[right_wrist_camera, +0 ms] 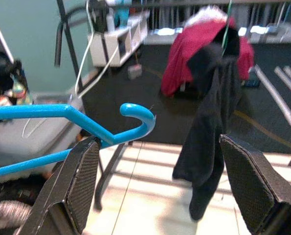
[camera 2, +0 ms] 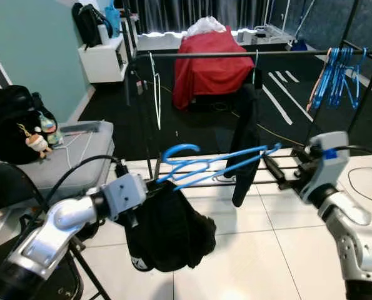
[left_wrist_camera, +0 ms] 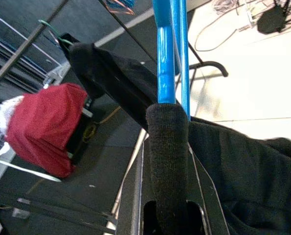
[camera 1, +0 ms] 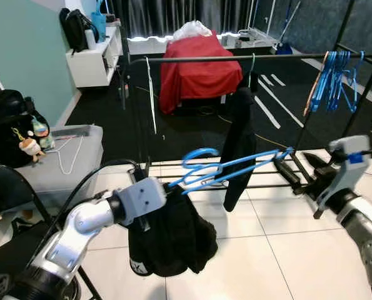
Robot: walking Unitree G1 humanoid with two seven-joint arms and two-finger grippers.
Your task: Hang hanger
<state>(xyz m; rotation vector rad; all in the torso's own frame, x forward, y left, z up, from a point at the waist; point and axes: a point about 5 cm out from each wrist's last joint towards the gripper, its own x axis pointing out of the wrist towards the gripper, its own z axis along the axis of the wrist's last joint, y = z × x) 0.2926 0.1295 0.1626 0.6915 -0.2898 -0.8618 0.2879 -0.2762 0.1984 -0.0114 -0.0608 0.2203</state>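
Blue hanger is smooth glossy plastic; the black garment draped under it is soft matt cloth, as is the red cover. Left gripper finger pads look rough, matt, fabric-like, and the arm is shiny silver metal. Floor tiles are glossy white; rack rail is dark matt metal.

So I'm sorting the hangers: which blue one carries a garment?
The blue hanger held in the left pincer, with black clothing draped at that end. The blue hangers bunched on the rack's right end are bare.
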